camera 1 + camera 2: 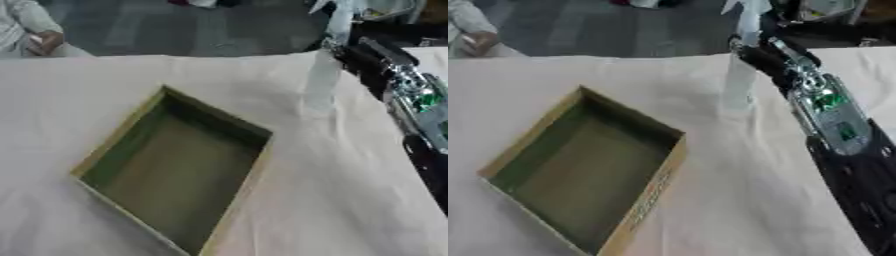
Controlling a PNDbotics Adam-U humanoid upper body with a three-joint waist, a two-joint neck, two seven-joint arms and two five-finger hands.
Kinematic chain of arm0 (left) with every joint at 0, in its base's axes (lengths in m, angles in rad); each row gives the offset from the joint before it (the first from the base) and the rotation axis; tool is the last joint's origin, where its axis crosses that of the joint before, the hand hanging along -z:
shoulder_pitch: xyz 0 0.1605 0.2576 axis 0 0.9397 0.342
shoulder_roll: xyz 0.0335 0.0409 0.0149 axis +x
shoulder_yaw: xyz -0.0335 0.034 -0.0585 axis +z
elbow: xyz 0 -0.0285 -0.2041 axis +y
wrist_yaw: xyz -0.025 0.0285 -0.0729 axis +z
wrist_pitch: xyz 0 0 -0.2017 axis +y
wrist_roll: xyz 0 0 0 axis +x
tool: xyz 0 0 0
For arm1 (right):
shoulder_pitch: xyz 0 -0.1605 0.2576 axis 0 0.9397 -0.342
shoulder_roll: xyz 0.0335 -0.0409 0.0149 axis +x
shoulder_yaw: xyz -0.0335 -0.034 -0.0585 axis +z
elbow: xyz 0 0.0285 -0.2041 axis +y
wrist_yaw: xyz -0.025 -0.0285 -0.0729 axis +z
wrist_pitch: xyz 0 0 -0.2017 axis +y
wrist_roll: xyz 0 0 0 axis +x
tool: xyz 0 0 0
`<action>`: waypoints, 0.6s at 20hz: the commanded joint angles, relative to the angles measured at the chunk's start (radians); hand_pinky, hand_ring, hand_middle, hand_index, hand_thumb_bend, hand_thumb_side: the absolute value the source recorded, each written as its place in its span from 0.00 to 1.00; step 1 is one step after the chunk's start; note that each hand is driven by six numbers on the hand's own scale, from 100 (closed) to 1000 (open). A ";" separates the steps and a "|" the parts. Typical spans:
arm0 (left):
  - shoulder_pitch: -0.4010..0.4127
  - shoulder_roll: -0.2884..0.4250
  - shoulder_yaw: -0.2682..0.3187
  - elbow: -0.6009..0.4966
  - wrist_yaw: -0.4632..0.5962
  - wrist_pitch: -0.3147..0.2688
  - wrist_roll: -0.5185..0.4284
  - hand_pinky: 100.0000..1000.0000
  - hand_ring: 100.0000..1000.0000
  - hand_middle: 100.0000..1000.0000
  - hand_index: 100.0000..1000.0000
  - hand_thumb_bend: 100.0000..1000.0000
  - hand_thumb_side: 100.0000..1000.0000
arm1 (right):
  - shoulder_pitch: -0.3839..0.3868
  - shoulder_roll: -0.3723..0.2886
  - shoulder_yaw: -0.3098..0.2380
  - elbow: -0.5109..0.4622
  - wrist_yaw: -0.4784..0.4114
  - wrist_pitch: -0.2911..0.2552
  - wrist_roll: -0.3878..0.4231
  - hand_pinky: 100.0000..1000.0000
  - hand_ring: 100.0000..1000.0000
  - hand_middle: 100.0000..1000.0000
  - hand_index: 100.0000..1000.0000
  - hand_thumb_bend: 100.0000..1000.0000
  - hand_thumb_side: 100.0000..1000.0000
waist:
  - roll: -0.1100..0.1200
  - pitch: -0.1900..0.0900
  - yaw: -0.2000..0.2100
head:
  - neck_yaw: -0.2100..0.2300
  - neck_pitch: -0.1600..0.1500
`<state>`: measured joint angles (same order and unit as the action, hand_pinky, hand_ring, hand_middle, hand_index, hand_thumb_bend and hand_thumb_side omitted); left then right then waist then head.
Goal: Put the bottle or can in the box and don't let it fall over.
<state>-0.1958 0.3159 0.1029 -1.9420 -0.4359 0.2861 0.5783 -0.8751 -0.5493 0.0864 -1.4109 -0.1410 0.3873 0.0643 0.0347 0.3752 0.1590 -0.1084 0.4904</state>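
Bottle first: the clear one with a pale spray-type top stands upright on the cloth-covered counter, at the far side, and your right hand is right against its upper part. The blur there hides the fingers, so you cannot tell whether that hand is wrapped round the bottle or only touching it. Nothing is in the box yet; the open cardboard box with a greenish inside lies nearer to you and to the left of the hand, well apart from the bottle. So the carry and the upright set-down both seem to be ahead of you. Your right forearm, black with silver and green parts, runs back from the hand along the counter's right side. Between the hand and the box the cloth is bare, and the only thing to clear appears to be the box's near wall. The bottle is tall and narrow, so it will likely tip if its base catches that rim. Your left hand does not show.
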 commanded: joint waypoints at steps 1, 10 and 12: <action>-0.007 0.012 0.012 -0.018 0.001 -0.004 0.001 0.95 0.37 0.40 0.64 0.00 0.50 | -0.019 -0.018 -0.009 -0.018 -0.011 -0.009 0.006 0.93 0.97 0.92 0.98 0.00 0.51 | 0.001 -0.015 0.003 | -0.003 -0.015; -0.005 0.005 0.012 -0.016 0.005 -0.007 -0.004 0.95 0.36 0.39 0.64 0.00 0.50 | -0.023 -0.011 -0.008 -0.014 -0.008 -0.022 0.018 0.92 0.94 0.87 0.95 0.00 0.48 | 0.000 -0.004 0.009 | -0.003 -0.027; -0.005 0.004 0.012 -0.015 0.006 -0.007 -0.005 0.95 0.36 0.39 0.64 0.00 0.50 | -0.020 -0.009 -0.008 -0.008 -0.007 -0.025 0.017 0.92 0.94 0.86 0.94 0.00 0.48 | 0.001 -0.002 0.010 | -0.003 -0.029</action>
<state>-0.1957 0.3073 0.1031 -1.9420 -0.4318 0.2817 0.5739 -0.8789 -0.5482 0.0863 -1.4099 -0.1484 0.3670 0.0807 0.0349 0.3907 0.1672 -0.1102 0.4780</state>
